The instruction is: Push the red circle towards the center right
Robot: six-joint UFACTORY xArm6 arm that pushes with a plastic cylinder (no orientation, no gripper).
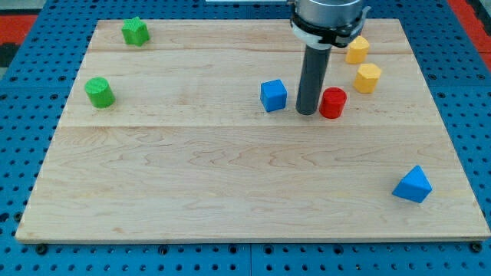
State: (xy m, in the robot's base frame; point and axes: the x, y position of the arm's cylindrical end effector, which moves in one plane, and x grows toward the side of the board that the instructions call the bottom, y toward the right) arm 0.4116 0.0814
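The red circle (333, 102) is a short red cylinder standing right of the board's centre, in the upper half. My tip (307, 112) is at the end of the dark rod, right next to the red circle's left side, touching or nearly touching it. A blue cube (273, 95) sits just to the left of the rod, so the tip stands between the blue cube and the red circle.
A yellow hexagon and a yellow pentagon block lie above and right of the red circle. A blue triangle block (413, 185) is at the lower right. A green star block (135, 31) and a green cylinder (99, 92) are at the upper left. The wooden board (230, 184) rests on a blue pegboard.
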